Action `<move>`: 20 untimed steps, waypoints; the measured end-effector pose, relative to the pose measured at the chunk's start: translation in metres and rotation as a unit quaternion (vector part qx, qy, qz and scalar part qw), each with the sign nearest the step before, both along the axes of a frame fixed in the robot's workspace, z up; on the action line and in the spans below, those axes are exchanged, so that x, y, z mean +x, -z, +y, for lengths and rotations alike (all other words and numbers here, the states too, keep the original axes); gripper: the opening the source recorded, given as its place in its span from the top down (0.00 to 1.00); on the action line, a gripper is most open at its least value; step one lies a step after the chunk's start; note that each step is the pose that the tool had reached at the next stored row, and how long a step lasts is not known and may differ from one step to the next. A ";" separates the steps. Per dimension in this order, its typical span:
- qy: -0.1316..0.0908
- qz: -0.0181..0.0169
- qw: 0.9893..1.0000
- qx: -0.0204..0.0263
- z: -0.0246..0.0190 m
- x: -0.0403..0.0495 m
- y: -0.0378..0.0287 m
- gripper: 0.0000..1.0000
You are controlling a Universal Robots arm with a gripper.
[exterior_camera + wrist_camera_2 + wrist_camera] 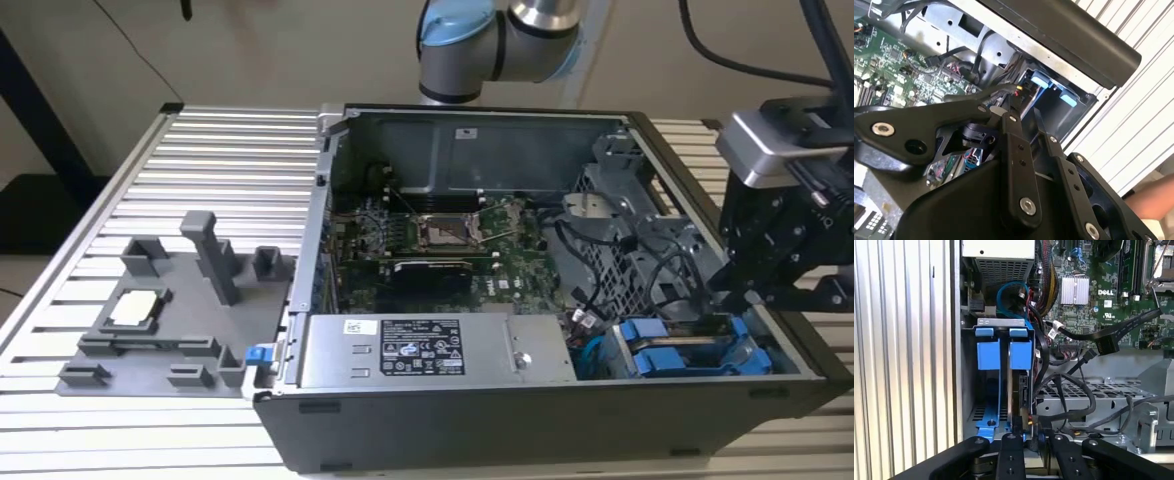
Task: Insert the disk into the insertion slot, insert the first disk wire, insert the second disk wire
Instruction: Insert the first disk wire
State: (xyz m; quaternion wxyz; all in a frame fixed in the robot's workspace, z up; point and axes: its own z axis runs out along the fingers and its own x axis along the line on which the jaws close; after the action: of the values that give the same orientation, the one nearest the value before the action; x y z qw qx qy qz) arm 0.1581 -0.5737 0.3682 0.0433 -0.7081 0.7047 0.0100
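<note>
Resting on a table (200,150) of ribbed aluminium slats, an open dark-grey case (534,420) lies on its side with its interior facing up. A plain beige wall (267,50) closes the room behind it, and the base of the 1 arm (494,40) rises at the table's far edge. On the exterior view's left, well apart from the case, a grey fixture (160,320) with upright posts sits on the slats. Inside the case are a green board (441,240) and, along the near wall, a grey box (414,350) with a white label.

The slot (1004,322) occupies the case's near corner on the exterior view's right. It holds 2 blue-fronted units side by side: the disk (1022,385), seated upright with its dark edge exposed, and just beside it a second carrier (988,352).

The gripper (1031,436) hangs over this corner, tips down at the disk's exposed edge. Its claw is narrow — the black links converge, and the tips stand a little apart beside the plug of a black wire (1038,421) that loops away over the grey perforated cage. The plug lies against the disk's edge; whether it is fully seated cannot be told. In the second wrist view the tips are beside red and black leads, with the blue fronts beyond.
</note>
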 end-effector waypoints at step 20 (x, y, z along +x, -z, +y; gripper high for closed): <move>0.000 0.016 0.999 0.049 0.0164 -0.0248 -0.0129 0.73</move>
State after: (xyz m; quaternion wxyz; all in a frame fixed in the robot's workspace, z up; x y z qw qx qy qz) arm 0.1333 -0.5573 0.3811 0.0666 -0.7048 0.7041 0.0559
